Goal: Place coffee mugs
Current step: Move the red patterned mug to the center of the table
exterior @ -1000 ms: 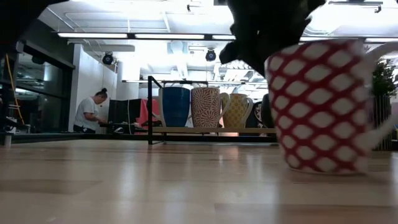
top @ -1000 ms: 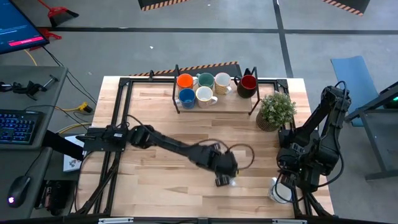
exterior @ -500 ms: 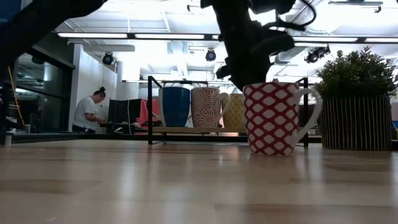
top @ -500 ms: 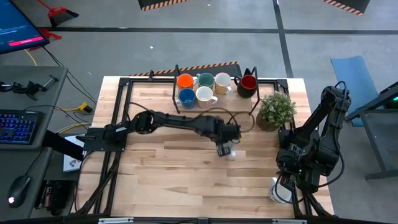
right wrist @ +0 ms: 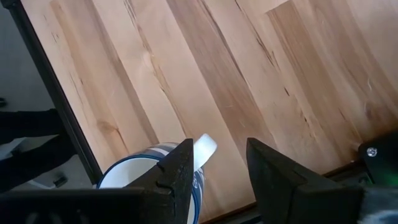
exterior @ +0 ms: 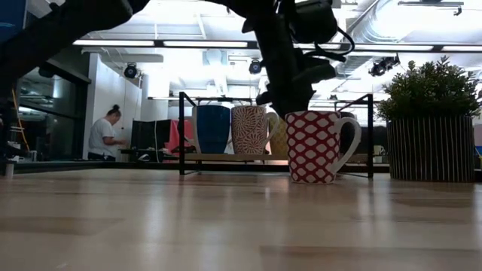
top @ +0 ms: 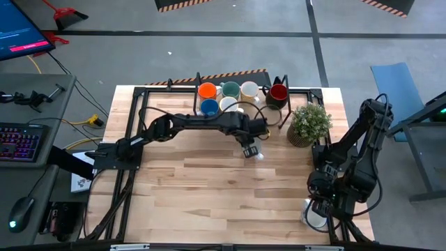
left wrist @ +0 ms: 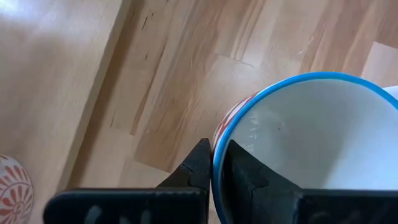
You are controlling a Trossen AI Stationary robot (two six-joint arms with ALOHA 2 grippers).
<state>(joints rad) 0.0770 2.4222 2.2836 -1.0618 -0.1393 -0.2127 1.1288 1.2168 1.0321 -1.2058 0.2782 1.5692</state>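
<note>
High view: the left arm reaches across the pale wooden tabletop (top: 209, 188) toward the far side, and its left gripper (top: 249, 148) sits just in front of the black wire rack (top: 198, 111), pinched on the rim of a red-and-white lattice-patterned ceramic mug (top: 255, 151). On the rack stand an orange mug (top: 207, 90), a teal-green mug (top: 231, 89), a cream mug (top: 249, 90), a dark red mug (top: 278, 92), a blue mug (top: 208, 107) and a white mug (top: 228, 104) partly hidden under the arm. A bushy green potted plant (top: 310, 123) stands just right of the rack. The right arm is folded at the near right corner, its right gripper (top: 318, 207) above a white mug with a blue rim (top: 314, 217).

Low view: the lattice mug (exterior: 309, 146) stands upright at tabletop level, handle toward the plant (exterior: 431, 120), with the gripper coming down onto its rim. Behind it the rack holds the blue mug (exterior: 212, 129) and a white mug with a red leaf pattern (exterior: 252, 129). A person (exterior: 105, 135) sits in the room beyond.

Left wrist view: both dark fingers (left wrist: 200, 165) are closed tight on the blue-edged rim of the lattice mug (left wrist: 311, 137), one outside, one inside.

Right wrist view: the fingers (right wrist: 180, 165) stand apart, gripping nothing, straddling the handle of the blue-rimmed mug (right wrist: 149, 171) below them.
</note>
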